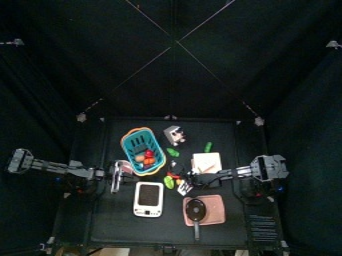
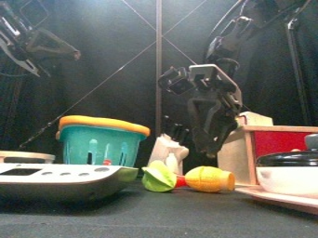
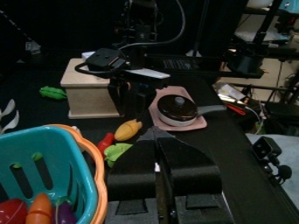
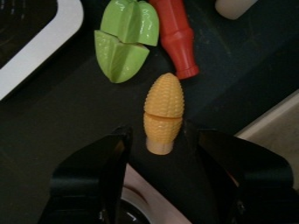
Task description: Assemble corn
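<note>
1. Corn: small yellow plastic toy corn cob [image 4: 163, 113] lying flat on black tabletop [image 4: 246, 83], at centre of right wrist frame, tapered end pointing up the frame; also seen low centre-right in front view [image 2: 209, 179] and beside pink dish in left wrist view [image 3: 128, 129].
2. Just above and left of cob in right wrist frame: light green toy star fruit [image 4: 126, 39], cut into two halves, apart from cob. Beside it, red toy bottle, running up to frame's top edge.
3. Right gripper [image 4: 163, 156]: jaws spread wide, one black finger on either side of cob's blunt end, neither clearly touching it; nothing held.
4. Left gripper [image 3: 162, 175]: at lower left of table in top view, jaws nearly together, nothing visible between them.
5. Teal plastic basket with orange rim [image 2: 102, 139] left of centre in front view, toy vegetables inside per top view.
6. White toy induction cooker with dark cooking plate at lower centre of top view, flat on table.
7. Pink dish holding dark round pan [image 1: 203, 209] right of cooker in top view.
8. Pale wooden box [image 3: 91, 87] at upper left of left wrist frame.
9. Writing, brands, labels: none legible anywhere.
</note>
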Controlling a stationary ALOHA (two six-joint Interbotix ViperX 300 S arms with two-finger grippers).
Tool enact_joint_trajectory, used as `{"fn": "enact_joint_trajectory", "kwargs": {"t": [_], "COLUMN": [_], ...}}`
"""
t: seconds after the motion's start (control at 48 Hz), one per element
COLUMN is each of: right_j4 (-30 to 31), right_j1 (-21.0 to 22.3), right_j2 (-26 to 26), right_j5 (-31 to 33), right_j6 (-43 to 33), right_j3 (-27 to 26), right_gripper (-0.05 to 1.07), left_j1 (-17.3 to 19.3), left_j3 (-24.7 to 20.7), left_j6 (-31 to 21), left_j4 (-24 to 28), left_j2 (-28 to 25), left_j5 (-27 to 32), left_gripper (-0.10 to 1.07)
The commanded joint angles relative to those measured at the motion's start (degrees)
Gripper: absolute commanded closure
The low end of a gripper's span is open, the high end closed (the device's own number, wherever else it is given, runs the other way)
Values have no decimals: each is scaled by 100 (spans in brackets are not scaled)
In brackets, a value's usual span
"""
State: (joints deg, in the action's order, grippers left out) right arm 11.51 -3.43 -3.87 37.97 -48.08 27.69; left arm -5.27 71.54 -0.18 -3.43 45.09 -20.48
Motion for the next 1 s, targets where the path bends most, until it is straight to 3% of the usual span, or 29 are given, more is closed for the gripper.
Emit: {"fn": "enact_joint_trajectory", "kwargs": {"t": [0.0,0.562,0.979], "right_j4": [202,527,562], "right_j1": [-53,-176,-176], "right_j2": [44,-554,-668], "right_j5": [-18,-53,-26], "right_j6": [-149,-396,-404], "right_j3": [-141,-255,-308], "right_gripper": [15,15,15], "left_j1": [-9,-9,-9], "left_j3": [-79,-35,-35], "left_j6": [0,0,0], "left_j4": [-9,-9,-9], "left_j2": [-18,-18,-18], "left_j5": [-62,-70,-62], "left_gripper": [68,67,67]}}
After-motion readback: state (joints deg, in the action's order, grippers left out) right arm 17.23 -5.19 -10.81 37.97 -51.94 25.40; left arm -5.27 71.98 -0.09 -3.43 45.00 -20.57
